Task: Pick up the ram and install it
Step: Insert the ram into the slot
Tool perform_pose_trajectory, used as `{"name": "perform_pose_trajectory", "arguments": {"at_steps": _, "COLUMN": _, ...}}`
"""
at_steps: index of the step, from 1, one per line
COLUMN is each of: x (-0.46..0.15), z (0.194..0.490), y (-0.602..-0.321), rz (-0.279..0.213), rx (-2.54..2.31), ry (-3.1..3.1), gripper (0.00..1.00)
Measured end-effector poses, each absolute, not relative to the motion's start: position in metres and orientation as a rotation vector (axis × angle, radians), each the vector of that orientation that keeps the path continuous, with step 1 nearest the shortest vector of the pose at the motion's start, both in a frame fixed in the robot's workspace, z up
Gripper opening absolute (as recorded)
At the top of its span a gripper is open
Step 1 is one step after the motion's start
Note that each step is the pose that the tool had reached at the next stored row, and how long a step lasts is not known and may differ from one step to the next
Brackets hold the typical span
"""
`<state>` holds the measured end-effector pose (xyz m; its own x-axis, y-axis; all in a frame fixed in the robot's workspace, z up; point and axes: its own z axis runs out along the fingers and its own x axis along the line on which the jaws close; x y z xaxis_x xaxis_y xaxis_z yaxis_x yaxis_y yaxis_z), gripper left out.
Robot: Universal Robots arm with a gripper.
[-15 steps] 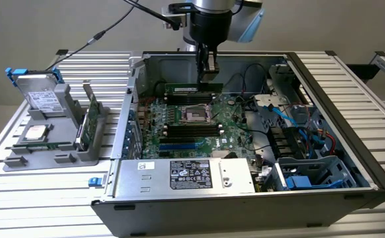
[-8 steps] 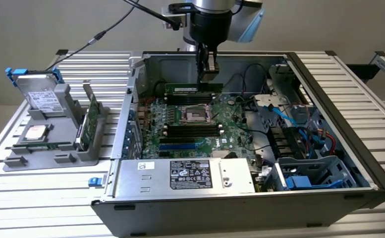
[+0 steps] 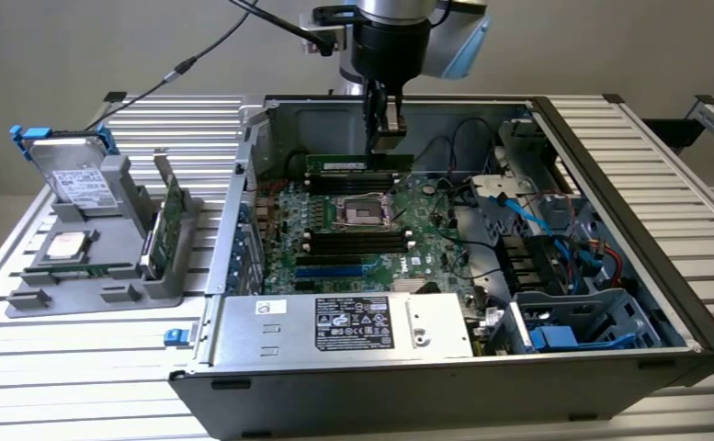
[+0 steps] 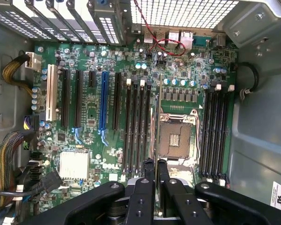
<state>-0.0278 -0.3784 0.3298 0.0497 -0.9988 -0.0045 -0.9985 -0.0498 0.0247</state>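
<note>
The ram (image 3: pixel 357 163), a long thin green stick, hangs level inside the open computer case (image 3: pixel 602 147), above the motherboard (image 3: pixel 332 225) near the CPU socket (image 3: pixel 363 211). My gripper (image 3: pixel 388 140) reaches down from above and is shut on the stick towards its end on the exterior view's right. In the wrist view the ram (image 4: pixel 155 126) shows edge-on as a thin line running out from between my black fingers (image 4: pixel 145 180). It lies between a bank of empty memory slots (image 4: pixel 138 126) and the CPU socket (image 4: pixel 175 138). A second bank of slots (image 4: pixel 213 133) lies past the socket.
On the exterior view's left a grey rack (image 3: pixel 32 299) holds a silver hard drive (image 3: pixel 74 175) with blue rails, a wider green expansion card (image 3: pixel 166 216) and a chip (image 3: pixel 69 246). The power supply (image 3: pixel 345 326), blue cables (image 3: pixel 516 197) and drive cage (image 3: pixel 577 322) crowd the case.
</note>
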Motion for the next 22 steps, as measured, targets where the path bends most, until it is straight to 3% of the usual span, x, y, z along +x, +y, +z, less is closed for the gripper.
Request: {"name": "perform_pose_trajectory", "arguments": {"at_steps": 22, "x": -0.027, "z": 0.294, "y": -0.398, "rz": -0.040, "rx": 2.257, "ry": -2.148, "gripper": 0.13}}
